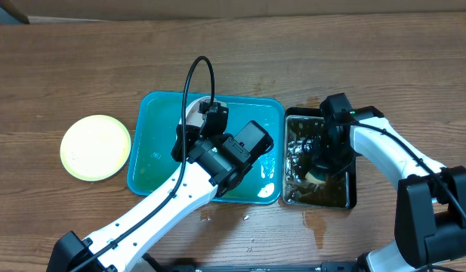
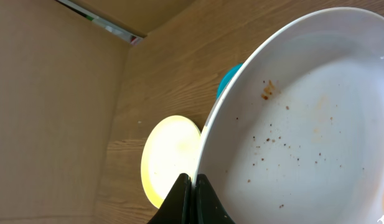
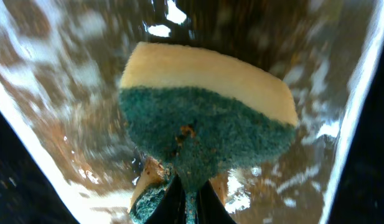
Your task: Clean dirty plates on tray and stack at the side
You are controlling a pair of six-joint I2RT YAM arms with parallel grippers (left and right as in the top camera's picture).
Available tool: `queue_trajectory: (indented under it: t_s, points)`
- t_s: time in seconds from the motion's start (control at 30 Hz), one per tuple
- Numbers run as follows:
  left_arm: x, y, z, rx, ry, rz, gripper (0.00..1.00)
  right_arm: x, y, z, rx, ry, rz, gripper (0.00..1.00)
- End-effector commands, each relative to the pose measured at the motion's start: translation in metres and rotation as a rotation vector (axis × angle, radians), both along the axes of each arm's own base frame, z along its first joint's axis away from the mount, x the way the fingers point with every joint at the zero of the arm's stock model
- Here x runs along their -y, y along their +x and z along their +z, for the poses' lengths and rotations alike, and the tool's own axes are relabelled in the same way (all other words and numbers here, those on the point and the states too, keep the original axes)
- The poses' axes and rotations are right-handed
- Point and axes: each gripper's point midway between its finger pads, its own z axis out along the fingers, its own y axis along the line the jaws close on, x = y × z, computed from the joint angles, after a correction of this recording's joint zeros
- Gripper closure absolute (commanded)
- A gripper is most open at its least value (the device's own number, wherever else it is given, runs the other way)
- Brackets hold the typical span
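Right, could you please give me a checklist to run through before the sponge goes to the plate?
1. Left gripper shut on the white plate at its rim: ok.
2. Right gripper shut on the sponge: ok.
3. Sponge in the black pan, in its water: ok.
4. White plate clean: not ok, brown specks show.
5. Yellow-green plate set aside, off the tray: ok.
6. Further plates on the tray: cannot tell, the left arm covers part of it.
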Motion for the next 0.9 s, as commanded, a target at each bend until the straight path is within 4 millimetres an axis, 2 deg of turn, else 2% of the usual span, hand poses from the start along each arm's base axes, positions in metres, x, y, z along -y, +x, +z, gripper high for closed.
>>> queue_trajectory:
  t_s: [0.0,0.07,0.1,0.13,0.23,0.27,0.3,0.33,0.4,0.43,0.47,0.5,0.53,0.63,0.67,0.7,0.8,0.83,0.87]
  points:
    - [-0.003,-0.001,0.004,0.026,-0.03,0.019,0.96,-0.034,0.006,0.007,0.036,0.184,0.118,0.96]
    - [-0.003,-0.001,0.004,0.027,-0.03,0.019,0.96,-0.067,-0.003,0.019,0.067,0.384,0.337,0.96]
    - [-0.003,-0.001,0.004,0.026,-0.03,0.019,0.96,-0.064,-0.004,0.017,0.068,0.355,0.369,0.95]
    - [-0.003,-0.001,0.003,0.025,-0.029,0.019,0.96,-0.052,-0.001,0.012,0.058,0.274,0.308,0.92]
    - [-0.003,-0.001,0.003,0.024,-0.029,0.019,0.96,0.008,0.005,0.0,0.031,-0.107,-0.058,0.9]
    - [-0.003,-0.001,0.003,0.024,-0.029,0.019,0.96,0.017,0.004,0.0,0.03,-0.159,-0.132,0.9]
    - [-0.003,-0.001,0.003,0.024,-0.028,0.019,0.96,0.014,0.005,0.0,0.032,-0.143,-0.133,0.94]
    - [-0.003,-0.001,0.003,0.024,-0.028,0.019,0.96,0.002,0.007,0.0,0.036,-0.074,-0.089,0.96]
    - [-0.003,-0.001,0.003,0.024,-0.028,0.019,0.96,-0.046,0.008,0.009,0.059,0.216,0.162,0.96]
    - [-0.003,-0.001,0.003,0.024,-0.028,0.019,0.96,-0.062,0.004,0.015,0.069,0.321,0.257,0.96]
    - [-0.003,-0.001,0.003,0.024,-0.028,0.019,0.96,-0.07,0.0,0.018,0.072,0.376,0.31,0.96]
    - [-0.003,-0.001,0.003,0.024,-0.028,0.019,0.96,-0.067,-0.001,0.017,0.068,0.359,0.316,0.92]
    - [-0.003,-0.001,0.003,0.024,-0.028,0.019,0.96,-0.051,0.001,0.01,0.05,0.256,0.255,0.92]
    - [-0.003,-0.001,0.003,0.024,-0.029,0.019,0.96,0.009,0.002,-0.001,0.019,-0.112,-0.079,0.92]
    - [-0.003,-0.001,0.003,0.024,-0.029,0.019,0.96,0.018,0.002,0.0,0.019,-0.168,-0.153,0.95]
    - [-0.003,-0.001,0.003,0.023,-0.028,0.019,0.96,0.014,0.002,-0.001,0.019,-0.148,-0.147,0.96]
    - [-0.003,-0.001,0.003,0.024,-0.028,0.019,0.96,-0.044,0.006,0.007,0.061,0.203,0.211,0.96]
    - [-0.003,-0.001,0.003,0.024,-0.029,0.019,0.96,-0.056,0.004,0.011,0.075,0.279,0.307,0.96]
    - [-0.003,-0.001,0.003,0.024,-0.029,0.019,0.96,-0.054,0.004,0.01,0.077,0.268,0.315,0.96]
